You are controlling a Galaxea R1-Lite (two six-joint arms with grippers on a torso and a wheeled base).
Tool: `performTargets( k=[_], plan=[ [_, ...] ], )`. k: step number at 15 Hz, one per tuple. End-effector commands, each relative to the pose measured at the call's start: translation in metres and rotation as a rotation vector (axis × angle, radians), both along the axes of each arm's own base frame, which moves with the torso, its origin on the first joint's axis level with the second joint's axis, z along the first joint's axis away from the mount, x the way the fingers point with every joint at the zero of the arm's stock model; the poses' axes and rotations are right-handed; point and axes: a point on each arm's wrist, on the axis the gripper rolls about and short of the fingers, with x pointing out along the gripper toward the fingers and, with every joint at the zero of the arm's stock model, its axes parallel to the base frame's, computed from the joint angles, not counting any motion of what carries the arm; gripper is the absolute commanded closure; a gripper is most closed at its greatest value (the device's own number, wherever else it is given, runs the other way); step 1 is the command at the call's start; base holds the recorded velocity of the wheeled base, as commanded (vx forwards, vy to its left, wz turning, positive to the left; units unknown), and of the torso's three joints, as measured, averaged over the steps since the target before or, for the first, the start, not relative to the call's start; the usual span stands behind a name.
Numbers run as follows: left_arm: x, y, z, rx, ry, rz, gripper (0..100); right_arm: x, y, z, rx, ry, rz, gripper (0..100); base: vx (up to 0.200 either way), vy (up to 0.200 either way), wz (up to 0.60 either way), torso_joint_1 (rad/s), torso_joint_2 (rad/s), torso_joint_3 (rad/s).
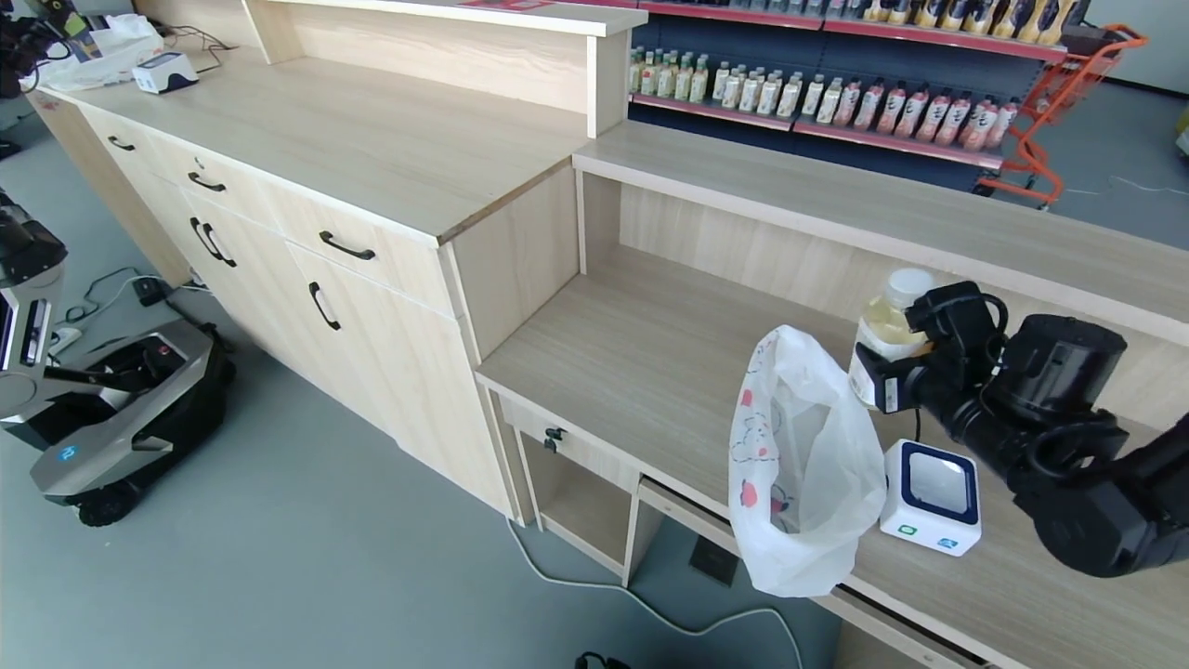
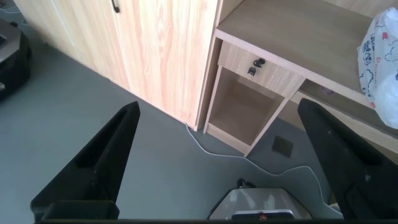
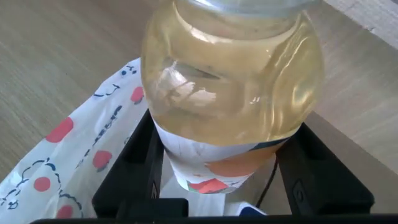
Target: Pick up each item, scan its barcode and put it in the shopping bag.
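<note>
Right gripper: jaws closed on the lower body of a clear plastic bottle of pale yellow drink with a white cap, one jaw on each side of the white-and-orange label. The bottle stood near upright in the jaws, cap up, long axis roughly vertical, held clear above the light wooden worktop.

Below the jaws and a little toward the robot: small white box scanner with a dark-framed window, window facing up, sitting on the worktop. Bottle and scanner were apart, and not lined up by my reading.

To the robot's left of the jaws and lower: thin white plastic shopping bag with red and dark print, mouth open upward, slumped at the worktop's front edge, just beside the scanner.

No barcode was visible on the label, and which face carries it could not be told. Judged step: scan over, bottle being carried to the bag. Only a short move left to the bag mouth and the release remained.

Left gripper: jaws spread wide, holding nothing, hanging over grey floor, well apart from the bottle. The right arm was plainly the nearer.
</note>
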Motion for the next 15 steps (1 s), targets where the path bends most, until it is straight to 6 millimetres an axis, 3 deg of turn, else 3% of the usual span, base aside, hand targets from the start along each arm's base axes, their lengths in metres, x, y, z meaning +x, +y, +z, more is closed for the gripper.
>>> performTargets(
  k=[1, 5, 15],
  plan=[
    [0.0, 0.0, 0.0, 0.0, 0.0, -0.001, 0, 0.024, 0.021, -0.049, 0.011, 0.078, 0.052, 100, 0.0, 0.0, 0.0, 0.0, 0.0, 0.0],
    [0.0, 0.0, 0.0, 0.0, 0.0, -0.001, 0, 0.039, 0.035, -0.073, 0.112, 0.063, 0.085, 100, 0.0, 0.0, 0.0, 0.0, 0.0, 0.0],
    [0.0, 0.0, 0.0, 0.0, 0.0, -0.001, 0, 0.073, 0.043, -0.11, 0.147, 0.059, 0.094, 100, 0.0, 0.0, 0.0, 0.0, 0.0, 0.0]
  ],
)
